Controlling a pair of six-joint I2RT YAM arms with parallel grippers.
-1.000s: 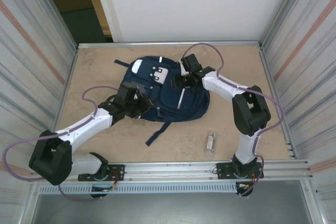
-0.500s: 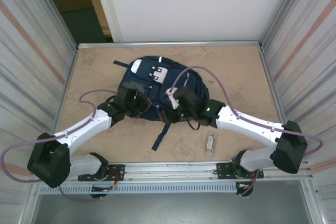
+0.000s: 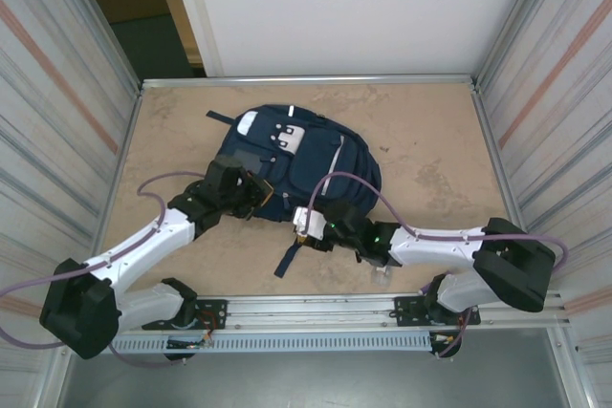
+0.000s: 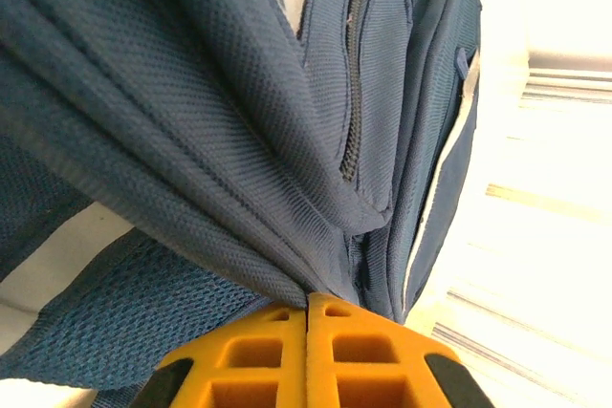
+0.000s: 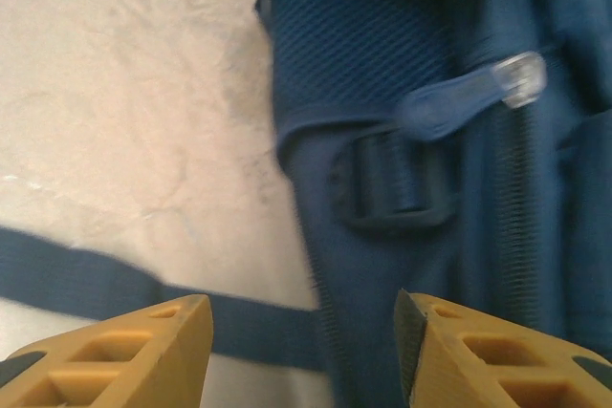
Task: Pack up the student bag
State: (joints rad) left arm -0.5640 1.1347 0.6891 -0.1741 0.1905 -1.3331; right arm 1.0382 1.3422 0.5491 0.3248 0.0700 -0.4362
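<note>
Navy student bag (image 3: 354,174) fabric pinched tight by left claw (image 4: 308,301); right claw (image 5: 301,320) spread above its buckle (image 5: 392,183)

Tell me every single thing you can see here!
student bag: one, navy blue with white patches, lying in the middle of the table
strap: one, dark blue, trailing from the bag's near edge
table: one, tan, under everything
side walls: two, ribbed metal, left and right
left gripper: one, orange fingers, shut on a fold of bag fabric
right gripper: one, orange fingers, open over the bag's near edge
</note>
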